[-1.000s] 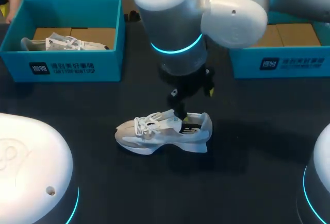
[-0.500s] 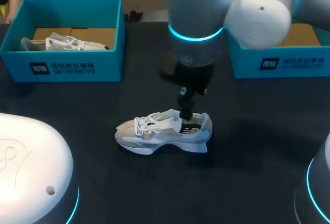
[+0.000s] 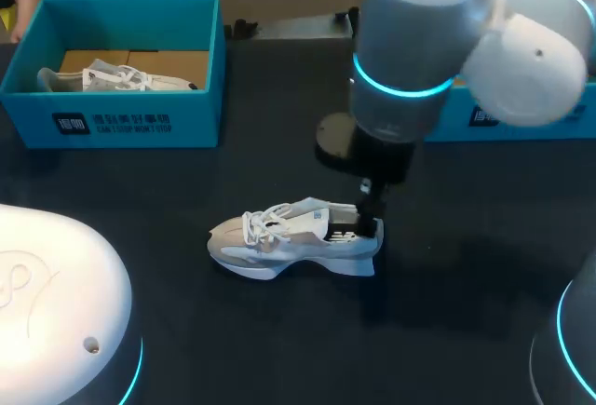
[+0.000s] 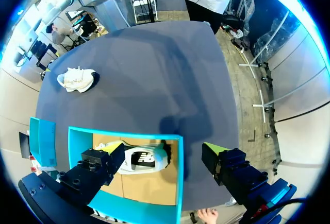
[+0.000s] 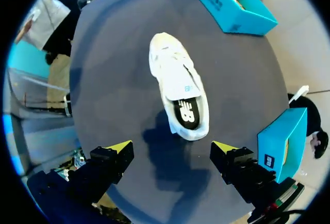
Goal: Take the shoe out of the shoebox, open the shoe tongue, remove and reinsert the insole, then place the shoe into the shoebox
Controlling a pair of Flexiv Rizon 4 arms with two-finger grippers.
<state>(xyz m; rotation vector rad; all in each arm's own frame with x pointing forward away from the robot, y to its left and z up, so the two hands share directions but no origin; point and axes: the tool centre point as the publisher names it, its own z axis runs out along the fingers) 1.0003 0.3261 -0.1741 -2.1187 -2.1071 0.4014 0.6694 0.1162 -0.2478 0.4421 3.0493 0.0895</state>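
A white sneaker (image 3: 296,236) lies on its sole in the middle of the dark table, toe pointing left. My right gripper (image 3: 370,211) hangs well above its heel end, coming down from the big right arm (image 3: 419,42). In the right wrist view the gripper (image 5: 171,149) is open and holds nothing, with the sneaker (image 5: 178,82) ahead of its fingers and the printed insole (image 5: 188,112) showing inside. My left gripper (image 4: 165,154) is open high above a blue shoebox (image 4: 175,172) that holds a second white shoe (image 4: 136,159).
A blue shoebox (image 3: 121,116) with a white shoe (image 3: 112,79) stands at the back left. Another blue shoebox (image 3: 484,116) at the back right is mostly hidden by my right arm. My left arm's white housing (image 3: 56,303) fills the near left corner.
My right arm has swung to the right, carrying its gripper from over the shoe's opening to the heel end. The sneaker has stayed where it was.
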